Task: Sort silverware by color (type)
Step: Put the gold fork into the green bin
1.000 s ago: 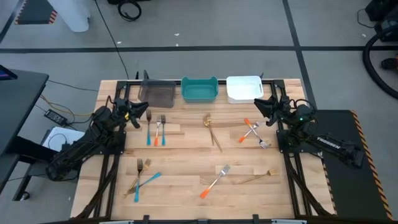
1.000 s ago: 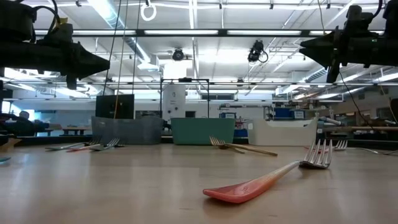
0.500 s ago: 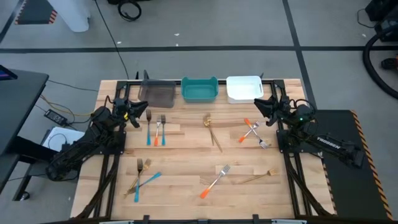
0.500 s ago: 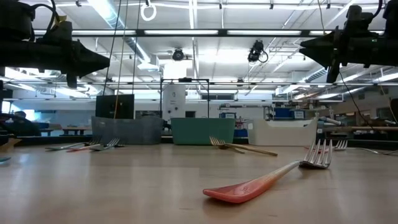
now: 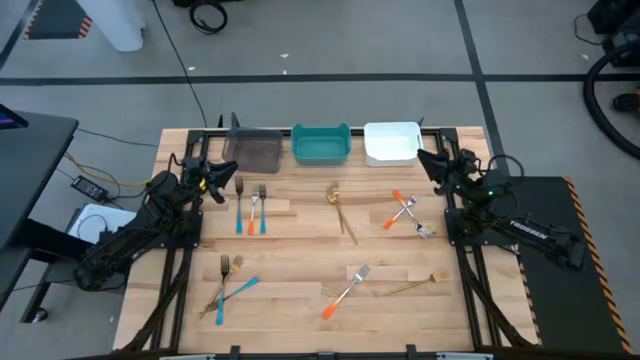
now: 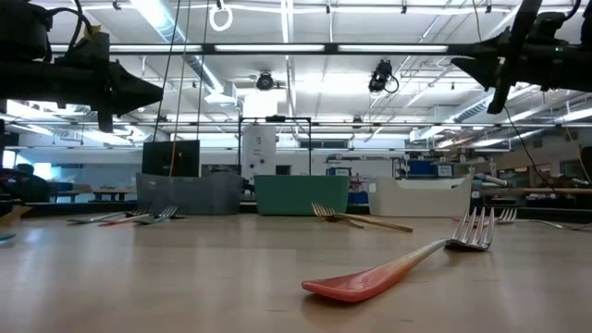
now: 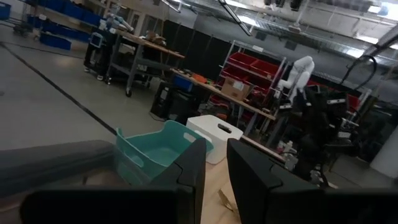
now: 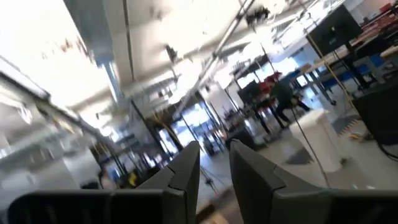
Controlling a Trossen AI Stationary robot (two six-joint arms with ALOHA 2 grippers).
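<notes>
Wooden desk holds all silverware loose, w/ nothing in bins: sorting not begun. Left fingers & right fingers slightly parted, empty, raised well above the pieces.

Table is light wood w/ stripes. 3 bins at the back: dark gray bin, teal bin, white bin. Forks: blue fork, orange fork w/ silver head, gold fork. Arms are black.
</notes>
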